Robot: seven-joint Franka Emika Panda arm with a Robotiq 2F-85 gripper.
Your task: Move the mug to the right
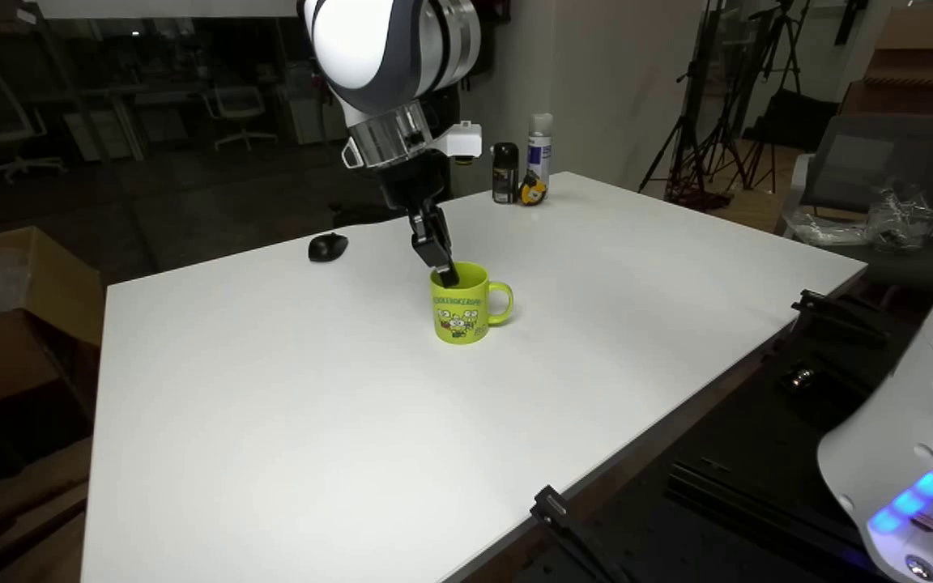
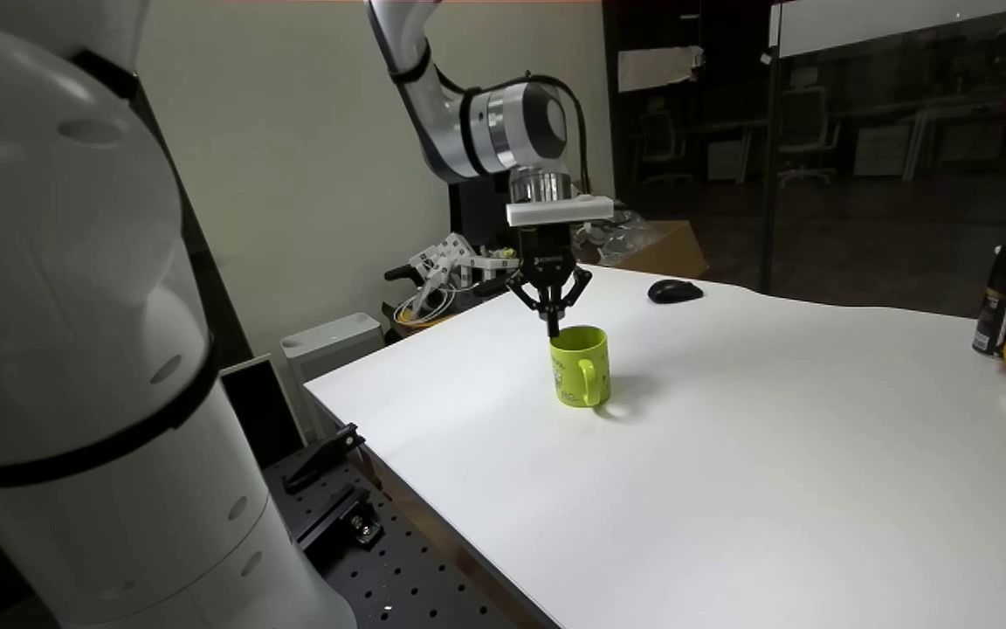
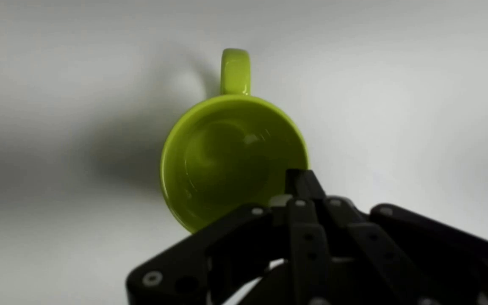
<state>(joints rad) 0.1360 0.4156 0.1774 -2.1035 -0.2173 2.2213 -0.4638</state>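
A: Where does the mug (image 1: pixel 458 314) sit?

B: In both exterior views it stands upright on the white table (image 1: pixel 288 421), close to the middle of the frame. In an exterior view its handle (image 1: pixel 509 301) points right; in the wrist view it points to the top of the frame.

A: And the gripper (image 2: pixel 553 330)?

B: It hangs from the arm (image 2: pixel 520 127), fingertips (image 3: pixel 298 182) together. In the wrist view they overlap the mug's rim (image 3: pixel 234 98) at its lower right. They do not pinch it; whether they touch it or sit just above cannot be told.

A: What else shares the table?

B: In an exterior view, a black computer mouse (image 1: pixel 328 247) lies to the upper left of the mug. Higher in the frame, a dark can (image 1: pixel 504 172), a spray can (image 1: pixel 540 150) and a yellow-and-black tape measure (image 1: pixel 533 190) stand close together, the tape measure in front.
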